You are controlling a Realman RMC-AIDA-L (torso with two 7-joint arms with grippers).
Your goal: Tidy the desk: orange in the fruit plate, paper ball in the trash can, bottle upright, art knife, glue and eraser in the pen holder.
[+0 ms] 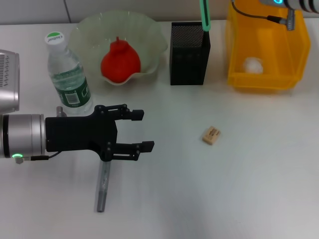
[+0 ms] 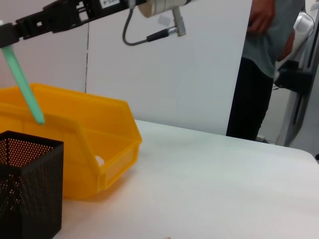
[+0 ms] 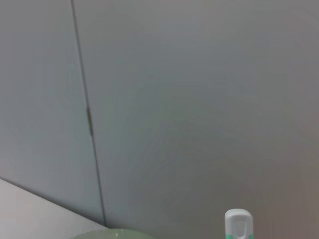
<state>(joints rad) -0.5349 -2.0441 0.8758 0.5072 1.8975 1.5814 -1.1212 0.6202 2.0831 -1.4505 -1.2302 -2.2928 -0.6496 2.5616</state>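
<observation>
Step in hand: knife [image 1: 205, 15] into holder [image 1: 189, 47]. The right end effector [image 2: 6, 37] is clamped on the knife, tip just above the holder's rim. Next: lower, release. The left end effector [image 1: 137, 130], jaws apart, hovers over the glue [image 1: 103, 186] on the table [image 1: 249, 189].

A pale panelled wall [image 3: 199, 99] stands behind, with what seems a person [image 2: 266, 69] beside it.

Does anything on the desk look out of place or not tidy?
Yes. The glue lies flat on the desk under the open left gripper, and the eraser lies loose; neither is in the pen holder.
</observation>
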